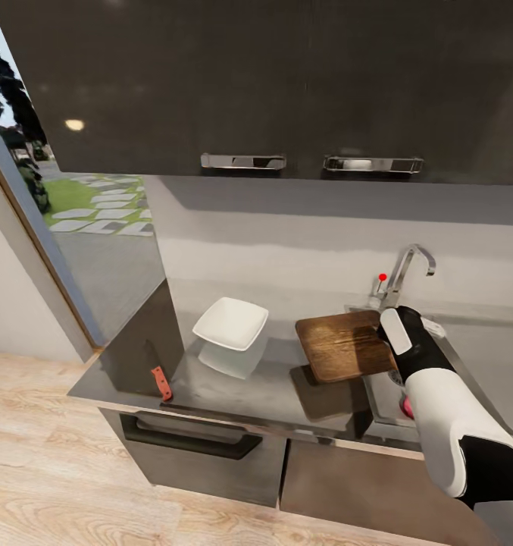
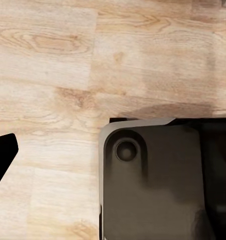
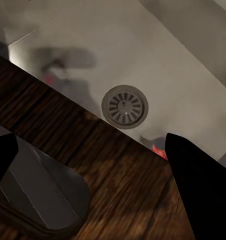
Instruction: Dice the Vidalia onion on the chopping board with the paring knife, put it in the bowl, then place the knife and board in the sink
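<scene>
My right gripper point(image 1: 390, 334) is shut on the chopping board point(image 1: 341, 346), a dark brown wooden slab held above the countertop point(image 1: 264, 388) at the sink's left edge. In the right wrist view the board point(image 3: 92, 145) lies between my black fingers point(image 3: 200, 190), over the grey sink basin point(image 3: 183, 65) and its round drain point(image 3: 125, 106). The paring knife's red handle point(image 1: 161, 382) lies near the countertop's front left corner. The white square bowl point(image 1: 230, 323) stands left of the board; I make out no chunks in it. The onion is partly in view. One left fingertip point(image 2: 1, 156) hangs over the floor.
The chrome tap point(image 1: 408, 269) with its red knob point(image 1: 382, 277) rises behind the board. The onion, a small red shape point(image 3: 160, 150), lies in the basin, half hidden by the board. Dark wall cabinets point(image 1: 286, 76) hang overhead. A window stands at left. My base plate point(image 2: 153, 180) sits over wooden flooring.
</scene>
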### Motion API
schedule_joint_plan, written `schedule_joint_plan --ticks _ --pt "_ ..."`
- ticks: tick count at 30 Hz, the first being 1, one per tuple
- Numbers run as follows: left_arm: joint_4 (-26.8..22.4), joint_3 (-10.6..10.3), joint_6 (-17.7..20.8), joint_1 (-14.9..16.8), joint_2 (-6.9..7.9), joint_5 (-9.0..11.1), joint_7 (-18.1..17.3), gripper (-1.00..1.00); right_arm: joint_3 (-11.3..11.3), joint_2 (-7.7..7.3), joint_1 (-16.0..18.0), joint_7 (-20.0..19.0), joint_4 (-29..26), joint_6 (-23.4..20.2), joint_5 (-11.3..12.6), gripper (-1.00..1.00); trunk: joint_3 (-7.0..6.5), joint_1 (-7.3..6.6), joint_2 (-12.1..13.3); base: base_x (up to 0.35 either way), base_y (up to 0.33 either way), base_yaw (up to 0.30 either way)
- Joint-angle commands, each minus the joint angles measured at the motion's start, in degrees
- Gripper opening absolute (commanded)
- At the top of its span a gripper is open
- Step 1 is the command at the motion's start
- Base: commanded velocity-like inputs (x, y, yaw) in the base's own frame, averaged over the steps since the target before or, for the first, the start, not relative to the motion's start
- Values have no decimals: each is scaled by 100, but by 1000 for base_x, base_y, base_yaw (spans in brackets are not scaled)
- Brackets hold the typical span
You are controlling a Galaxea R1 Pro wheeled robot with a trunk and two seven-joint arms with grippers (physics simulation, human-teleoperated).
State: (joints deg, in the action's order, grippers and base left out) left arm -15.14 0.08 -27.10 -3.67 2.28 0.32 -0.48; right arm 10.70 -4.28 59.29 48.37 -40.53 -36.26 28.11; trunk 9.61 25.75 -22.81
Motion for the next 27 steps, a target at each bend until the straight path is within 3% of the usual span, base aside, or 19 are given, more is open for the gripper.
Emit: schedule_joint_plan --ticks 1,8,13,27 --pt "-8 1 -6 -2 1 3 -5 100 -5 -2 4 37 -8 -18 50 -100 11 3 -11 0 0 0" --pt "-6 1 -6 -2 1 3 -5 100 -7 -10 4 54 -4 -12 42 -100 11 3 -11 0 117 0" --pt "30 -17 16 -23 -9 -6 -58 100 17 149 -8 127 -157 -161 49 -100 11 4 -11 0 0 0" --pt "282 18 11 -22 -17 -9 -57 100 50 81 -11 369 -405 -125 21 -100 11 4 -11 0 3 0"
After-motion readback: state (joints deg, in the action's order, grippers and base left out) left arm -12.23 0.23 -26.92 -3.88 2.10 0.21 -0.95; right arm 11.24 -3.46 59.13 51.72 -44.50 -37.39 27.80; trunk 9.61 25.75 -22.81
